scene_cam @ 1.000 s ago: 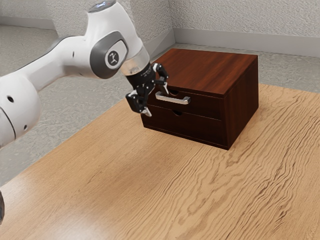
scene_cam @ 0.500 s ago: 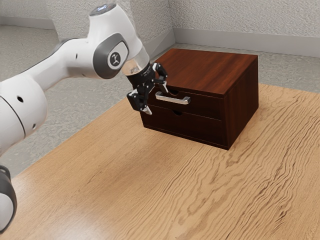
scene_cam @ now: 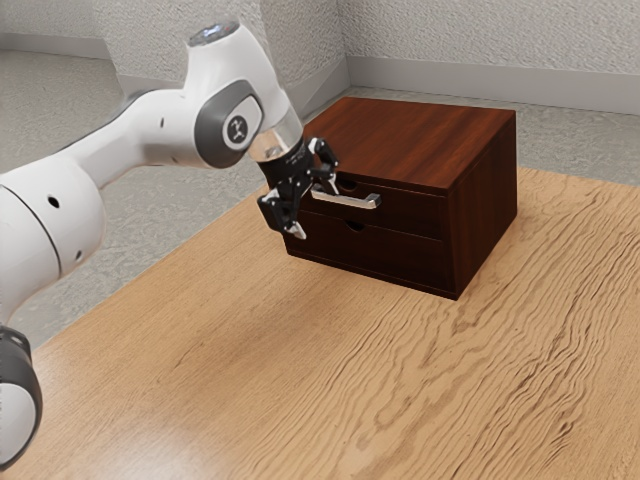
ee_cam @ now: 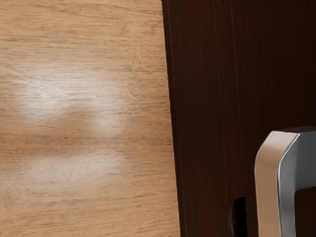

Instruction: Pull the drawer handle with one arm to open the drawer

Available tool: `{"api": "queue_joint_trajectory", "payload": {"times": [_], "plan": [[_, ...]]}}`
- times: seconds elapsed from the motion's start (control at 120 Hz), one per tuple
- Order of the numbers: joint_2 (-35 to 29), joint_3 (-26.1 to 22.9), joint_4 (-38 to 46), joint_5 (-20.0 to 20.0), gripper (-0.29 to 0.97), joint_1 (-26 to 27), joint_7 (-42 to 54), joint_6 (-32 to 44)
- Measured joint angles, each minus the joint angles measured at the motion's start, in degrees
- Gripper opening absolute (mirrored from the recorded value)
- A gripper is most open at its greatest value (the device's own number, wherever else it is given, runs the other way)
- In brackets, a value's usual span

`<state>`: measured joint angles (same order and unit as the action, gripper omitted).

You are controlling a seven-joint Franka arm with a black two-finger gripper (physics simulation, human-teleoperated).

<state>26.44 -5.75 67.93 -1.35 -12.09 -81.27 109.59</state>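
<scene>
A dark wooden cabinet (scene_cam: 420, 140) with two drawers stands on the table. The top drawer (scene_cam: 412, 208) looks shut and carries a silver bar handle (scene_cam: 350, 200). My black gripper (scene_cam: 308, 192) is at the handle's end nearest the exterior view's left, open, with one finger above the bar and one below it. The fingers stand apart from the bar. In the wrist view the handle (ee_cam: 279, 182) sits close under my hand against the dark drawer front (ee_cam: 212, 98).
The wooden table (scene_cam: 330, 380) stretches wide in front of the cabinet. The lower drawer (scene_cam: 385, 250) has only a small notch and no handle. Grey floor and a wall corner lie behind the cabinet.
My hand has crept a little toward the exterior view's right, closer to the handle's end. The drawer has not moved.
</scene>
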Motion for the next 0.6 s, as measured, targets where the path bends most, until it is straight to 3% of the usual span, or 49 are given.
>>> {"api": "queue_joint_trajectory", "payload": {"times": [0.317,0.6], "plan": [[-1.4,0.29,2.06,-0.19,0.22,0.43,0.4,0.45],[-8.66,0.59,13.46,-1.83,0.08,0.53,0.47,3.68]]}}
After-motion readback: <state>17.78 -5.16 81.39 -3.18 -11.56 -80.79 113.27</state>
